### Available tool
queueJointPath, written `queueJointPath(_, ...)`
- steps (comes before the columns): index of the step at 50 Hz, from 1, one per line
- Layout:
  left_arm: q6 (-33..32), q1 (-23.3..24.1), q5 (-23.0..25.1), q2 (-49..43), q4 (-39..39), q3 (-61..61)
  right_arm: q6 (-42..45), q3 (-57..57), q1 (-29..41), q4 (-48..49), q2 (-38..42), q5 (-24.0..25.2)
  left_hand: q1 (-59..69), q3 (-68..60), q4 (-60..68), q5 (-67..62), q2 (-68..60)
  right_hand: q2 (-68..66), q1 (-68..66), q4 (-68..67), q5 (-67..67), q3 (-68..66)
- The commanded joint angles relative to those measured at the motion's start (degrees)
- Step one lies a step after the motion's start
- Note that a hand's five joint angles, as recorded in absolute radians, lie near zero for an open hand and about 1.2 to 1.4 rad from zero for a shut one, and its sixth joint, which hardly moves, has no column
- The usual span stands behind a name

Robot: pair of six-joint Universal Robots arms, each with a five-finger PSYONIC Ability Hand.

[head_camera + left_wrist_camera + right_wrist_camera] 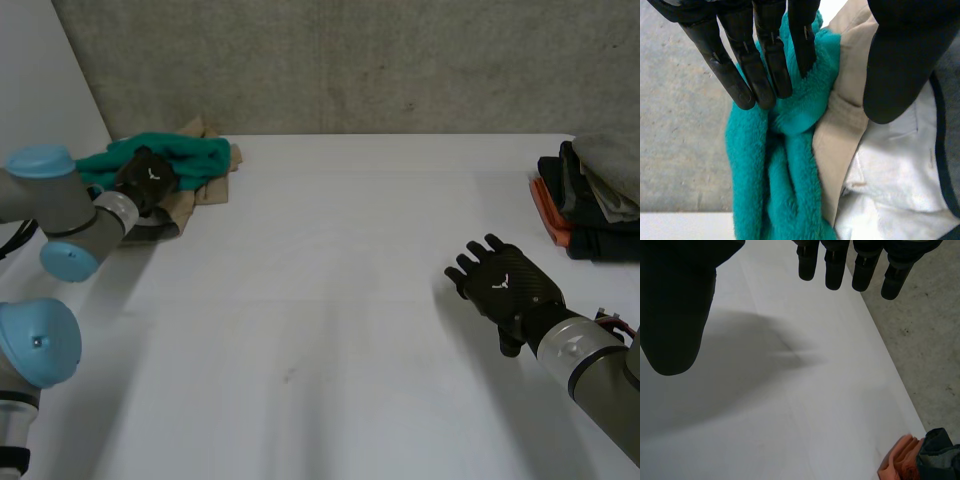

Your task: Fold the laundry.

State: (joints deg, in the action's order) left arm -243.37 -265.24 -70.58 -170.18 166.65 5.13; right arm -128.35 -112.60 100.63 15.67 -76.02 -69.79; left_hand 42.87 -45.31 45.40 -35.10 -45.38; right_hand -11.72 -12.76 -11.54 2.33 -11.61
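A heap of unfolded laundry lies at the table's far left corner: a teal fleece cloth on top of a beige garment. My left hand rests on this heap. In the left wrist view its fingers are straight, with their tips pressing into the teal fleece cloth. The thumb stands apart over the beige garment, and a white cloth with a dark edge lies beside that. My right hand hovers open over bare table at the right; its fingers are spread and hold nothing.
A stack of folded clothes, dark and grey over an orange piece, sits at the table's right edge; its corner lies beyond my right hand's fingertips. The white table stretches wide between the two hands. Grey floor runs past the edge.
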Motion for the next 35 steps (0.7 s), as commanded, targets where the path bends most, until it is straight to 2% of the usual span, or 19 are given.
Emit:
queueJointPath(1,-2.99,0.25,0.71,-1.03,-1.50,-1.26,0.38,-0.08,-0.09,-0.03,0.00,0.00,14.76,-12.33,12.23,-12.53,-12.25,1.72,2.76,1.54,-2.33,1.61)
queueJointPath(6,-3.07,0.25,0.62,-2.26,-3.35,-4.15,0.47,-0.08,-0.17,-0.03,0.00,0.00,37.08,-34.64,34.54,-34.84,-34.56,1.72,2.76,1.54,-2.33,1.61)
queueJointPath(9,-2.99,0.95,0.01,-1.56,-1.42,-4.08,0.47,0.01,-0.26,-0.03,0.09,0.00,37.13,-34.69,34.60,-34.90,-34.62,1.72,2.76,1.54,-2.33,1.61)
queueJointPath(12,-0.10,1.65,-2.80,2.48,0.87,0.48,0.56,0.10,-0.44,0.06,0.09,0.00,37.13,-34.69,34.60,-34.90,-34.62,1.72,2.76,1.54,-2.33,1.61)
queueJointPath(14,3.84,2.35,-4.12,7.72,2.36,6.26,0.47,0.10,-0.70,-0.03,-0.18,0.00,37.13,-34.69,34.60,-34.90,-34.62,1.72,2.76,1.54,-2.33,1.61)
queueJointPath(20,13.88,4.73,-2.98,23.74,4.48,22.71,0.47,0.19,-1.23,-0.03,-0.53,0.18,37.13,-34.69,34.60,-34.90,-34.62,1.72,2.76,1.54,-2.33,1.61)
queueJointPath(21,17.11,5.34,-2.55,28.28,4.56,27.87,0.47,0.19,-1.40,-0.03,-0.70,0.35,37.13,-34.69,34.60,-34.90,-34.62,1.72,2.76,1.54,-2.33,1.61)
queueJointPath(25,24.59,6.22,1.04,34.56,4.83,37.11,0.47,0.28,-1.76,-0.03,-0.70,0.88,37.13,-34.69,34.60,-34.90,-34.62,1.72,2.76,1.54,-2.33,1.61)
queueJointPath(27,26.10,5.78,1.85,34.04,4.83,37.41,0.47,0.28,-1.84,-0.03,-0.70,1.06,37.13,-34.69,34.60,-34.90,-34.62,1.72,2.76,1.54,-2.33,1.61)
queueJointPath(35,21.28,2.71,-0.52,25.35,3.25,28.80,0.47,0.01,-1.23,-0.03,-0.79,1.32,37.13,-34.69,34.60,-34.90,-34.62,1.72,2.76,1.54,-2.33,1.61)
